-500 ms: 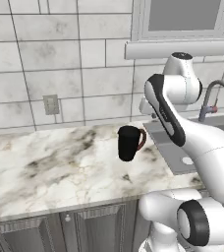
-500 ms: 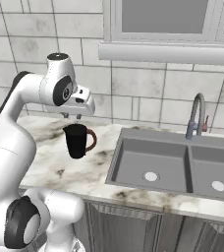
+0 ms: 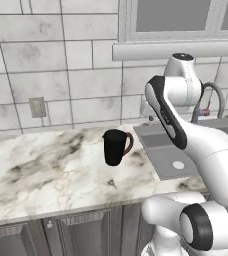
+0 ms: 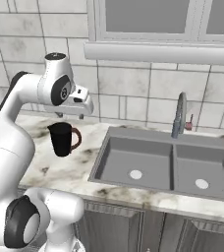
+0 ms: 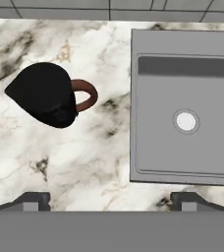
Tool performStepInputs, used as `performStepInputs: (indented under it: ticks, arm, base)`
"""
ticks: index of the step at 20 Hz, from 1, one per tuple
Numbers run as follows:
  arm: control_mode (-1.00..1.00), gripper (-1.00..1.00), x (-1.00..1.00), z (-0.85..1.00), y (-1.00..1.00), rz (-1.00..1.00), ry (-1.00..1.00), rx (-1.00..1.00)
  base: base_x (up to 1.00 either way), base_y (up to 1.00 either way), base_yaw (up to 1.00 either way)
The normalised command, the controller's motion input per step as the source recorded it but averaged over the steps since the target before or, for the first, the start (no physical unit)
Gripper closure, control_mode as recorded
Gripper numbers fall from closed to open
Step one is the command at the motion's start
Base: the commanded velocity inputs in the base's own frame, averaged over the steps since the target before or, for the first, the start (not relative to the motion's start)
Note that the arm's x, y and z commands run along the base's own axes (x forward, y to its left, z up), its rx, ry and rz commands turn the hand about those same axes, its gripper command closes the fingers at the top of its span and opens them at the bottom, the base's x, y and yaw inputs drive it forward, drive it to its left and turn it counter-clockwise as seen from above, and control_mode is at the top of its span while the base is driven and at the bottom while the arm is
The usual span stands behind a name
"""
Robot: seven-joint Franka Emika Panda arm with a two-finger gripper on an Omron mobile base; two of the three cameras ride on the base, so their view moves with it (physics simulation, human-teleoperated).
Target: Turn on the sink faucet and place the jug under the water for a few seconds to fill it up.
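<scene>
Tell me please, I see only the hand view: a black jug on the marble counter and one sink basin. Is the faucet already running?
Observer: No stream shows. In the right base view the sink faucet stands behind the divider of the sink, and nothing falls from its spout.
Operator: Is there a second basin?
Observer: Yes, the sink has two basins, each with a round pale drain.
Operator: Where is the gripper relative to the jug?
Observer: The gripper hangs open well above the counter, off to the right of the jug, not touching it. The jug stands upright on the counter, left of the sink, its handle turned toward the sink.
</scene>
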Motion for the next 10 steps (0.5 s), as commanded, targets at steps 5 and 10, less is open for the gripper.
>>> performStepInputs:
  ticks: [5, 10]
  arm:
    - [1.0, -1.0, 0.0, 0.0, 0.0, 0.0, 0.0, 0.0]
    - [1.0, -1.0, 0.0, 0.0, 0.0, 0.0, 0.0, 0.0]
  base:
    - [0.02, -1.0, 0.0]
    - [0.0, -0.74, 0.0]
